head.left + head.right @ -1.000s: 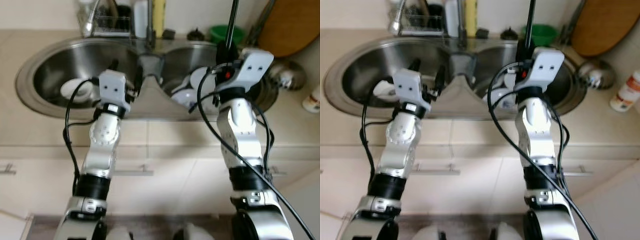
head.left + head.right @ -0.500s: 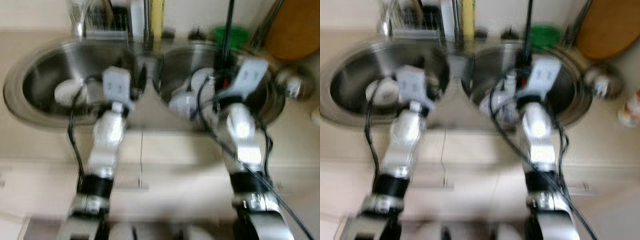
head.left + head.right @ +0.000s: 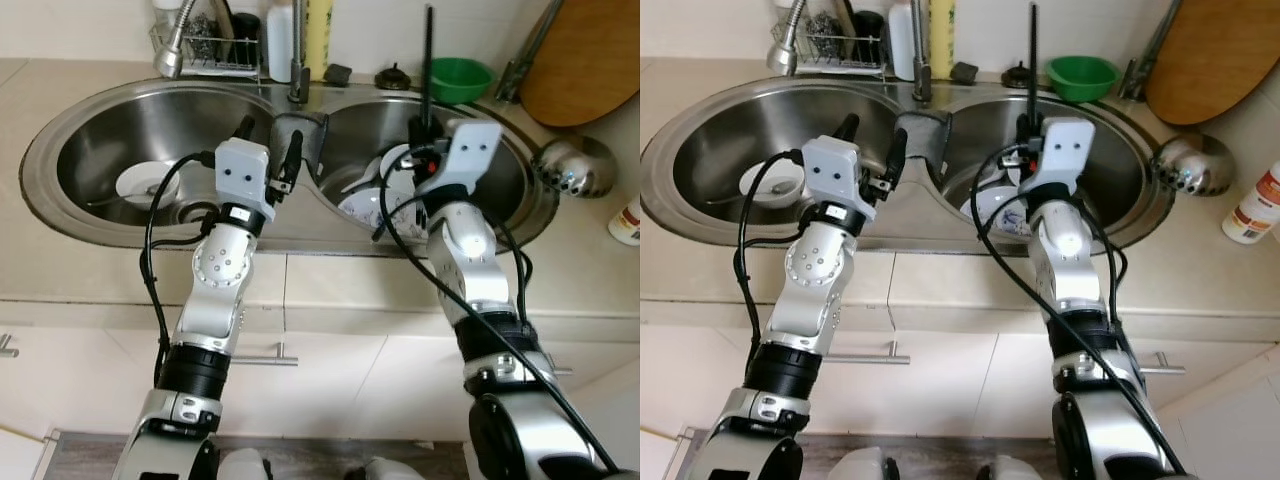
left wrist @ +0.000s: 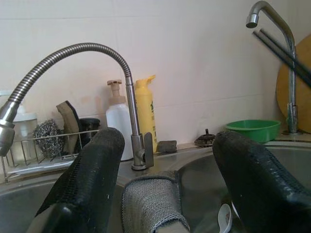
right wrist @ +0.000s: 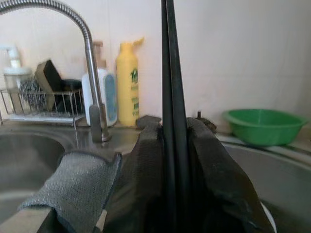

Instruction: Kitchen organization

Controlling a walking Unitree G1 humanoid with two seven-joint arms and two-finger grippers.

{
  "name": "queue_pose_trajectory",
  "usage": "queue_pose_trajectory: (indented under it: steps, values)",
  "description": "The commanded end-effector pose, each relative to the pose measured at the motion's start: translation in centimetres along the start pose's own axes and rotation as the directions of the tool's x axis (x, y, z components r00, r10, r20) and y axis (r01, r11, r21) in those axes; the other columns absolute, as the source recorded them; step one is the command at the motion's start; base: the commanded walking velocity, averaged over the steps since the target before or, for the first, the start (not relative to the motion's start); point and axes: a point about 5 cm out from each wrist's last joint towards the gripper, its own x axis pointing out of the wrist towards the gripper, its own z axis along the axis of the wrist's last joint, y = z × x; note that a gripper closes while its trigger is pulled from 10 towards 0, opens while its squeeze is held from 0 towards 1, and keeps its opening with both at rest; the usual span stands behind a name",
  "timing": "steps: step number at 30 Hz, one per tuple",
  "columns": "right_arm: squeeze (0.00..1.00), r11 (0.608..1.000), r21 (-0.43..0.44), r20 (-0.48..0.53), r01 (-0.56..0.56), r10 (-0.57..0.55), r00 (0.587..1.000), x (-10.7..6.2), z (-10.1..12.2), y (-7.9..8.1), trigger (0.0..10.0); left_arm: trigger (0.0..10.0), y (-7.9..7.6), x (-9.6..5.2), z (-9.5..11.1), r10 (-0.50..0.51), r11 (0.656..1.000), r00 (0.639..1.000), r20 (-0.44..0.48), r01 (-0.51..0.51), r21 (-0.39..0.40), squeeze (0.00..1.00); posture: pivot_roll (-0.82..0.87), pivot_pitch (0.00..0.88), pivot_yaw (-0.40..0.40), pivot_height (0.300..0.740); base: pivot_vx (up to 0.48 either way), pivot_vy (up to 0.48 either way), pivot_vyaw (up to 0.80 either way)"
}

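We see a pair of long black chopsticks (image 3: 428, 60) standing upright over the right sink basin (image 3: 500, 175), pinched side by side at their lower ends. White dishes (image 3: 372, 205) lie piled in that basin; a white bowl (image 3: 147, 183) sits in the left basin (image 3: 90, 150).

Light even, soft, daylight-like; head views sharp, no motion blur. Steel sink (image 3: 90, 215) throws pale glare along its rims and basin walls. Shadows weak, short. Straight desk (image 3: 940, 290) edges bow slightly toward frame borders. Wrist views warmer, dimmer: near black fingers (image 4: 90, 179) soft and out of focus, wall tiles (image 4: 194, 58) evenly lit, far bottles moderately sharp.
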Motion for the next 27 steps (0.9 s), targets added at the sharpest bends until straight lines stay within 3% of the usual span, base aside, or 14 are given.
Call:
queue_pose_trajectory:
  steps: [1,6,7,12,19,20,21,27]
  values:
    - [0.0,1.0,-0.009,-0.01,0.009,-0.009,1.0,0.3,-0.1,-0.6,10.0,10.0,-0.1,0.3,0.3,0.0,1.0,1.0,0.01,0.0,0.005,0.0,0.06,0.0,-0.072,0.74,0.0,0.0,0.0]
    - [0.0,0.999,0.006,-0.089,0.036,-0.035,0.995,0.9,-1.3,-1.7,10.0,10.0,0.0,0.3,0.3,0.005,1.0,1.0,0.011,-0.006,0.004,0.0,0.06,0.0,-0.076,0.74,0.0,0.0,0.0]
    - [0.0,0.998,0.013,-0.154,0.054,-0.051,0.987,1.0,-2.1,-2.3,10.0,10.0,-0.1,0.3,0.3,0.006,1.0,1.0,0.012,-0.006,0.003,0.0,0.06,0.0,-0.077,0.74,0.0,0.0,0.0]
    - [0.0,0.998,-0.02,-0.2,0.053,-0.056,0.978,1.3,-2.4,-2.7,10.0,10.0,-0.3,0.2,0.3,0.004,1.0,1.0,0.014,-0.004,0.0,0.0,0.07,0.0,-0.082,0.74,0.0,0.0,0.0]
    - [0.0,0.987,-0.063,-0.284,0.15,-0.162,0.945,1.3,-2.9,-4.4,10.0,10.0,-0.2,0.2,0.5,0.016,1.0,1.0,0.019,-0.016,0.001,0.0,0.09,0.0,-0.099,0.74,0.0,0.0,0.0]
    - [0.74,0.987,-0.058,-0.279,0.149,-0.16,0.947,1.3,-2.8,-4.4,10.0,10.0,-0.2,0.2,0.5,0.017,1.0,1.0,0.019,-0.017,0.001,0.0,0.08,0.0,-0.101,0.74,0.0,0.0,0.0]
    - [1.0,0.989,-0.05,-0.27,0.141,-0.149,0.951,1.3,-2.8,-4.2,10.0,10.0,-0.2,0.2,0.5,0.018,1.0,1.0,0.019,-0.018,0.001,0.0,0.08,0.0,-0.101,0.74,0.0,0.0,0.0]
    - [1.0,0.993,-0.024,-0.248,0.112,-0.115,0.962,1.3,-2.8,-3.6,10.0,10.0,-0.3,0.1,0.3,0.017,1.0,1.0,0.013,-0.017,-0.003,0.0,0.08,0.0,-0.1,0.74,0.0,0.0,0.0]
